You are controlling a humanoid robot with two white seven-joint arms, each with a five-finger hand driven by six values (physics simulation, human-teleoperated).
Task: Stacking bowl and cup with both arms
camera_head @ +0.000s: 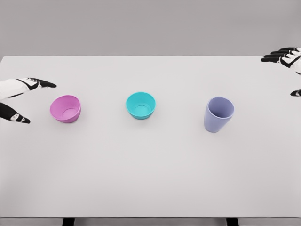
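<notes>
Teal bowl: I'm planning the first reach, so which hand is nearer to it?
Left. The left hand is beyond the pink bowl from the teal bowl; the right hand is farther.

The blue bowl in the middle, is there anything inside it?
No. The blue bowl looks empty; you can see its bare bottom. Only a bit of the inside behind its near rim is hidden. The pink bowl and purple cup stand apart from it.

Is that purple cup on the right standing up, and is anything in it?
Upright and empty: the purple cup stands on its base, mouth up, bare inside.
</notes>
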